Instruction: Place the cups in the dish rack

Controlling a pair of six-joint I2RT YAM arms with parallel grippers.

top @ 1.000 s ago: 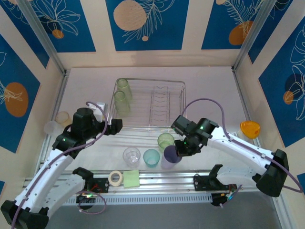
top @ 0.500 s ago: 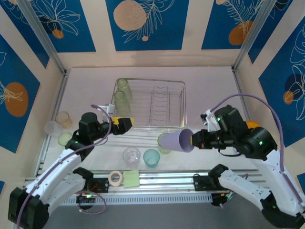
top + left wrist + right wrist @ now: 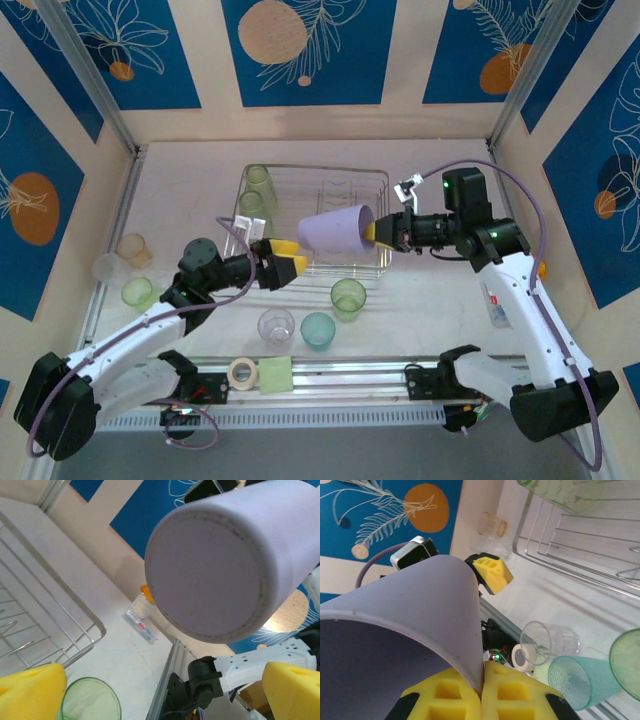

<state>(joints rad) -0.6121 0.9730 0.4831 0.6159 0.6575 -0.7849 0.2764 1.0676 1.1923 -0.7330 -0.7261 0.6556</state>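
While two green cups [image 3: 254,208] sit in the dish rack [image 3: 386,205], the right hand [image 3: 372,232] pinches a lavender cup [image 3: 335,232] near it; the left hand [image 3: 285,258] gapes empty; loose cups [image 3: 318,330] wait on the bench [image 3: 440,190].

overhead looks down; wrist views closely share lavender cup [image 3: 215,565].

Nine cups [image 3: 317,330], one dish rack [image 3: 350,172]

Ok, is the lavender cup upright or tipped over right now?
Tipped: the lavender cup is held sideways in the air, its rim pinched by the right gripper.
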